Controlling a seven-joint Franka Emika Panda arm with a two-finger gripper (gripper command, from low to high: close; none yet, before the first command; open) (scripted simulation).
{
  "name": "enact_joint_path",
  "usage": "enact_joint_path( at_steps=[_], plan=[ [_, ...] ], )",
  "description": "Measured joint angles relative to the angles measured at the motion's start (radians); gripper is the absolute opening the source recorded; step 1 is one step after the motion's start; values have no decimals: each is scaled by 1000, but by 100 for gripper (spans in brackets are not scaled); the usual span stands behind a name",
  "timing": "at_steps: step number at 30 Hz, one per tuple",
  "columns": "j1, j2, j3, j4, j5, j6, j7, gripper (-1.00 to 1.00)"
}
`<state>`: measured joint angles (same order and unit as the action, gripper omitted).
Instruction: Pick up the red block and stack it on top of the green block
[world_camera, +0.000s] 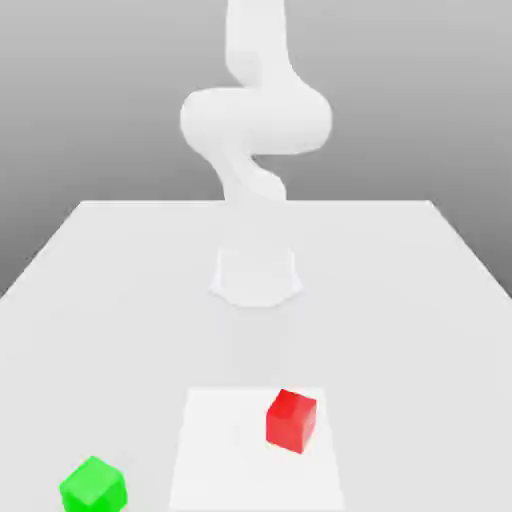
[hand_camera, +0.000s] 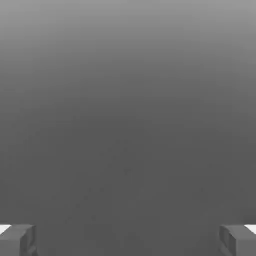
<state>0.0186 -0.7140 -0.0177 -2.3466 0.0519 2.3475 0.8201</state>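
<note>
The red block (world_camera: 291, 420) is sitting on the pale bench (world_camera: 420, 300), near the front edge in the exterior view and a little to that view's right of centre. It is a small, bright red cube with plain matte faces; its top face is catching more light than the side facing the camera, which is looking slightly darker. It is resting inside a lighter rectangular patch (world_camera: 220, 440) on the bench surface, close to the patch's far corner on the exterior view's right, and it is turned a little so that one vertical edge is pointing toward the camera.

The green block (world_camera: 93, 485) is lying well apart from it, toward the exterior view's left and nearer the front edge, outside the lighter patch. It is a bright green matte cube of about the same size, also turned at an angle.

The white arm (world_camera: 255, 120) is rising from its base (world_camera: 256, 275) at the middle of the bench, behind both blocks.

In the hand view the claw (hand_camera: 128, 240) is standing wide open, its two grey fingertips (hand_camera: 17, 240) showing at opposite edges with nothing between them.
</note>
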Motion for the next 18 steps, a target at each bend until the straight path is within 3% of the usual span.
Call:
enact_joint_path(
  at_steps=[6, 11, 15, 18],
  plan=[
    [42, 241, -8, -122, 118, 125, 70, 0],
    [57, 428, 26, -219, 161, 226, 163, 0],
    [55, 570, 60, -298, 133, 313, 282, 0],
    [52, 670, 72, -359, 50, 381, 415, 0]
  ],
)
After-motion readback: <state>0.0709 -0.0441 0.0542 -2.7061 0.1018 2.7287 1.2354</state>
